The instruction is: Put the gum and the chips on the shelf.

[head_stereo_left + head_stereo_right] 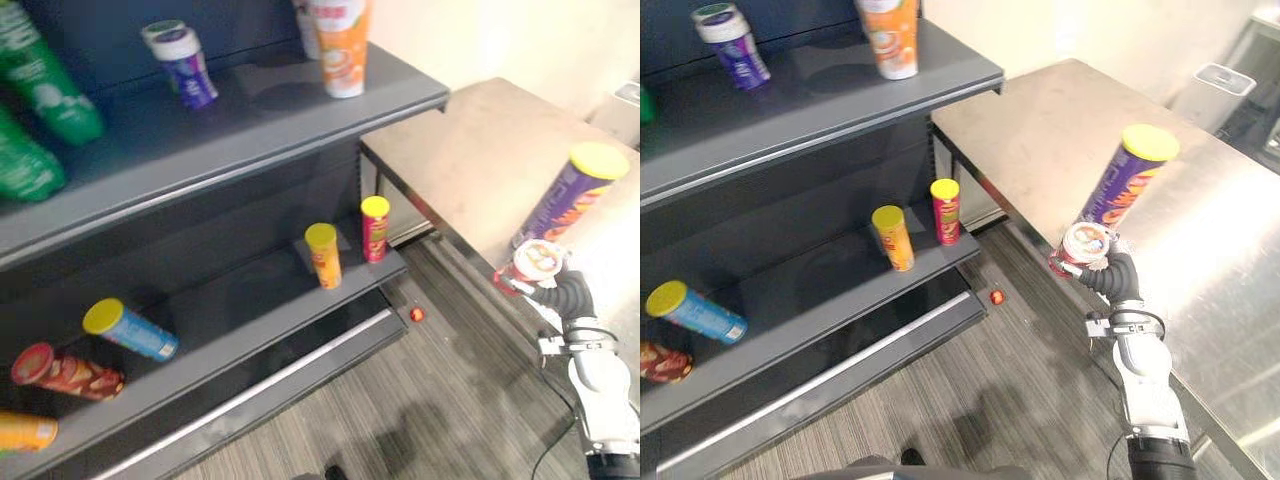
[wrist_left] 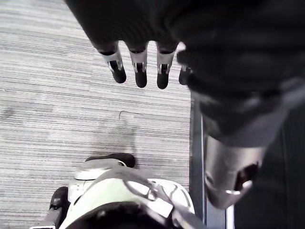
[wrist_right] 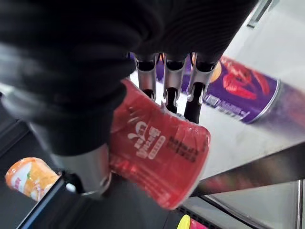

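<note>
1. The red container (image 3: 162, 152) sits in the right hand (image 1: 1110, 268), whose fingers (image 3: 172, 93) and thumb curl round its side. It is held off the surface at the counter's edge, its pale top turned up.
2. The purple chips can (image 1: 1125, 185), with a yellow lid, stands on the counter (image 1: 1040, 130) just behind that hand. Its base is hidden by the red container.
3. The shelf (image 1: 840, 105) stands beside the counter, across a strip of floor.
4. Its upper board holds a purple bottle (image 1: 732, 45) with a white lid and an orange tub (image 1: 888, 40).
5. Its lower board carries three small yellow-lidded cans (image 1: 894, 238) upright.
6. The left hand (image 2: 139, 69) hangs over the floor, fingers straight and holding nothing.
</note>
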Motion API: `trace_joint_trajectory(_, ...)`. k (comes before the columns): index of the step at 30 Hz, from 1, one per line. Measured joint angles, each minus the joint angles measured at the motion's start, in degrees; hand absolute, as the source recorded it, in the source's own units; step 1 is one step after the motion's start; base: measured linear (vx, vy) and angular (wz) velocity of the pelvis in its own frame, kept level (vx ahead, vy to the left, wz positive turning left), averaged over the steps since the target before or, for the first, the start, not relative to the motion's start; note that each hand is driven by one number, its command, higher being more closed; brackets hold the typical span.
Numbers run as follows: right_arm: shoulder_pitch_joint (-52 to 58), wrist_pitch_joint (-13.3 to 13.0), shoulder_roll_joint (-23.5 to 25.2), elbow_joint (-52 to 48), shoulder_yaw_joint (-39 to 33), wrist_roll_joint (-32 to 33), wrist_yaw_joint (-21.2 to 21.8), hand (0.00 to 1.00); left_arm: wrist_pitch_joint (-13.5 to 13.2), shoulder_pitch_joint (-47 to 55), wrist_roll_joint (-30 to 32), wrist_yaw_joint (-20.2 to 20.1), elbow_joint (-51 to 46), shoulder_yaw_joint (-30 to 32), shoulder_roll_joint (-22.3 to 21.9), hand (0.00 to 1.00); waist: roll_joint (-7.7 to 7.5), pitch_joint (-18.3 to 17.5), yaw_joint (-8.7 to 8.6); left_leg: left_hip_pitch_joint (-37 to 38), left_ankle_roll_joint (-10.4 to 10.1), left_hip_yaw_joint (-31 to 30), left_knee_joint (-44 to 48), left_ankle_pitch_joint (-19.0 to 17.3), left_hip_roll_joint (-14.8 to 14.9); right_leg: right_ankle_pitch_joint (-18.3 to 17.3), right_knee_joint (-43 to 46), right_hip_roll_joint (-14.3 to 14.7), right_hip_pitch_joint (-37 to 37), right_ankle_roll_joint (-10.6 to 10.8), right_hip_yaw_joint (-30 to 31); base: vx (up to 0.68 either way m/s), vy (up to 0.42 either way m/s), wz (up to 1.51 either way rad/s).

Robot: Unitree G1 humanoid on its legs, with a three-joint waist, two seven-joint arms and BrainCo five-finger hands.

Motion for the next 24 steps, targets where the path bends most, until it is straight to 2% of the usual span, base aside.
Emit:
trace_joint_trajectory(2,0.0,0.0,0.5,0.6,-0.4,0.0,-1.7,1.0,-0.1,0.1,-0.2,0.1,0.0,-1.0,0.1,0.0,0.21,-0.1,0.26,1.2,-0.6,-1.0,-3.0,0.8,-0.7,0.0,1.9,-0.6,0.6,0.0,-0.1,-0.07,0.034,0.54)
trace_joint_trajectory(5,0.8,-0.1,1.0,1.5,-0.8,0.0,-1.8,1.0,0.0,0.3,-0.3,0.0,-0.1,-2.0,0.5,0.0,0.58,-0.3,1.05,2.5,-0.2,-2.7,-6.5,1.1,-1.9,-0.6,8.1,-3.0,0.4,-1.1,1.1,-0.05,0.095,0.56)
trace_joint_trajectory(6,2.4,-0.4,1.3,1.3,-1.2,0.0,-1.7,1.0,0.3,0.4,-0.3,-0.1,-0.1,-2.8,1.4,0.0,-0.21,-0.2,1.07,2.9,0.8,-6.2,-7.9,1.6,-3.1,-0.8,13.4,-4.2,-2.0,-5.9,9.8,-0.03,0.085,1.03)
trace_joint_trajectory(7,3.8,-0.5,2.0,1.3,-2.0,0.0,-1.7,1.0,0.8,0.3,-0.3,-0.2,-0.1,-3.8,1.6,0.0,0.25,-0.4,0.39,2.8,1.6,-9.3,-7.9,1.7,-3.1,-1.8,16.8,-3.5,-4.8,-8.5,18.3,-0.01,0.073,1.29)
trace_joint_trajectory(8,4.6,-0.5,2.8,1.3,-2.4,0.0,-1.8,1.0,1.1,0.0,-0.2,-0.4,-0.2,-4.1,2.0,0.0,0.56,-0.6,-0.22,2.6,2.0,-11.5,-7.7,1.9,-2.8,-3.3,17.1,-1.6,-6.0,-7.5,23.9,0.03,0.003,1.51)
trace_joint_trajectory(9,6.0,-0.3,3.8,1.1,-2.4,0.0,-2.1,1.0,2.1,-0.7,-0.1,-0.8,0.0,-4.2,2.7,0.0,0.16,-0.1,-0.98,2.3,2.1,-15.0,-7.6,2.4,-2.3,-6.0,14.9,2.7,-7.1,-5.4,33.6,0.01,-0.009,1.56)
trace_joint_trajectory(10,6.3,-0.3,4.3,1.0,-2.0,0.0,-2.1,1.0,3.3,-0.7,-0.1,-1.6,0.0,-4.3,3.8,0.0,-0.43,0.3,-1.09,1.8,2.1,-17.3,-7.1,2.6,-2.3,-6.1,12.8,5.3,-7.6,-4.6,39.4,-0.01,-0.009,1.39)
trace_joint_trajectory(12,6.3,-0.3,4.4,-0.5,-1.8,0.0,-1.5,1.0,4.8,-0.7,-0.1,-2.8,0.0,-4.4,3.9,0.0,-1.36,0.2,-1.01,1.7,1.8,-20.3,-6.4,2.7,-2.6,-5.5,8.5,7.4,-7.7,-3.5,43.7,-0.01,0.007,0.95)
trace_joint_trajectory(15,5.9,-1.5,4.4,-4.1,-0.7,0.1,-0.9,1.0,5.6,-0.5,-0.8,-4.3,-0.1,-4.3,4.4,0.0,-2.72,0.1,0.23,1.4,1.5,-20.9,-6.4,2.9,-2.9,-3.3,1.4,8.3,-7.3,-0.4,44.9,0.02,-0.031,0.71)
trace_joint_trajectory(17,3.9,-2.1,4.4,-5.2,0.6,0.3,1.1,1.0,5.8,0.2,-2.4,-4.6,-0.1,-3.6,4.7,0.0,-4.12,-0.2,0.86,0.8,0.8,-19.9,-6.5,3.4,-3.7,-2.8,-3.4,8.3,-7.6,-0.2,45.1,0.01,-0.115,0.28)
trace_joint_trajectory(18,3.1,-2.4,4.2,-5.3,1.0,0.8,1.9,1.0,5.8,0.3,-4.1,-4.7,0.1,-3.6,4.4,0.0,-3.87,-0.3,1.07,0.9,0.5,-19.6,-6.7,3.6,-3.4,-1.7,-4.2,8.6,-7.4,1.2,45.5,0.01,-0.109,0.1)
trace_joint_trajectory(20,2.0,-2.4,4.1,-5.3,2.4,1.4,3.2,1.0,4.9,1.0,-6.1,-5.0,0.1,-2.5,3.5,0.0,-3.01,-0.3,1.43,1.7,-0.9,-19.2,-8.6,4.6,-2.2,-1.0,-6.9,10.3,-6.8,0.9,45.1,0.06,-0.114,-0.05)
trace_joint_trajectory(21,1.9,-2.2,4.1,-5.3,3.0,2.1,3.8,1.0,4.7,1.1,-6.2,-5.0,0.1,-2.0,3.1,0.0,-2.0,-0.5,1.41,1.5,-1.7,-19.2,-8.6,5.1,-1.6,-0.5,-8.2,11.0,-6.1,0.6,44.6,0.08,-0.103,-0.06)
trace_joint_trajectory(24,1.8,-1.4,4.1,-5.3,4.6,2.9,5.2,1.0,4.0,1.1,-5.3,-4.9,0.0,-1.4,2.5,0.0,-1.73,-0.9,1.45,1.5,-2.1,-19.5,-8.6,5.3,-0.1,0.2,-10.2,12.7,-5.2,0.5,43.8,0.09,-0.101,0.02)
